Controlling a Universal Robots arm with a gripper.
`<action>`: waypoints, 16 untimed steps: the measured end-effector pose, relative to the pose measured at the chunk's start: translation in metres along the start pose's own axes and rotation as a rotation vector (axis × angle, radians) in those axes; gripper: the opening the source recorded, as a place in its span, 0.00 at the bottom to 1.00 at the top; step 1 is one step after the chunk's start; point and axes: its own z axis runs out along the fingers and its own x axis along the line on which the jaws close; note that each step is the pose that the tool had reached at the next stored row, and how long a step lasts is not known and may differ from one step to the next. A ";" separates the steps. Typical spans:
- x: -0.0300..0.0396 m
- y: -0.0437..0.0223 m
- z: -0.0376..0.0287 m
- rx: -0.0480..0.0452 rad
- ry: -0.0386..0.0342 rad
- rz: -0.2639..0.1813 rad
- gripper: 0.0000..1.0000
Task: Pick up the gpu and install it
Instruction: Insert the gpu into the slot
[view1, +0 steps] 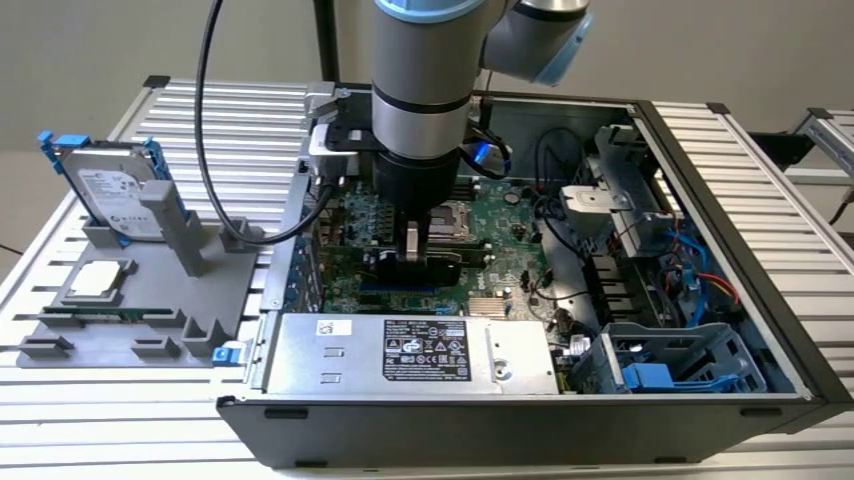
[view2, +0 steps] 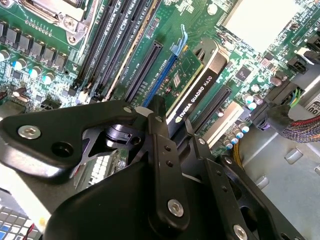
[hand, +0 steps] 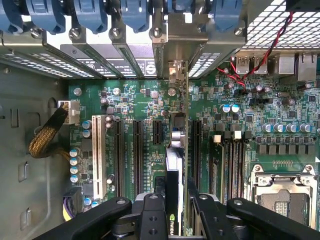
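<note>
My gripper (view2: 172, 131) is clamped narrow on the gpu (view2: 192, 87), its fingers (view2: 159, 125) pinching the card's upper edge. In the second wrist view the card runs from the frame's centre toward the upper right, standing on edge along the long blue slot (view2: 159, 75) of the motherboard (view2: 45, 55). In the first wrist view the gpu (hand: 175, 170) rises up the middle of the frame, edge-on, with its bracket end reaching the rear slot openings (hand: 172, 67) at the top centre. In the exterior view the gripper (view1: 414, 255) hangs at the middle of the frame inside the open computer case (view1: 721, 190), directly over the board.

I cannot tell whether the card's edge connector is fully home in the slot. My worry from here: if the card sits slightly skewed to the slot, pressing could jam it against the slot wall or flex the board. The bracket could also catch on the case's rear frame and hold one end high. The black cables (view1: 547, 215) right of centre in the exterior view lie close but apart.
</note>
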 end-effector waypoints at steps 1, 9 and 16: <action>0.0000 0.0000 0.0005 0.0001 0.0000 0.000 0.00; 0.0000 0.0000 0.0019 0.0000 0.0000 0.000 0.00; 0.0003 0.0000 0.0026 0.0002 -0.0005 -0.001 0.00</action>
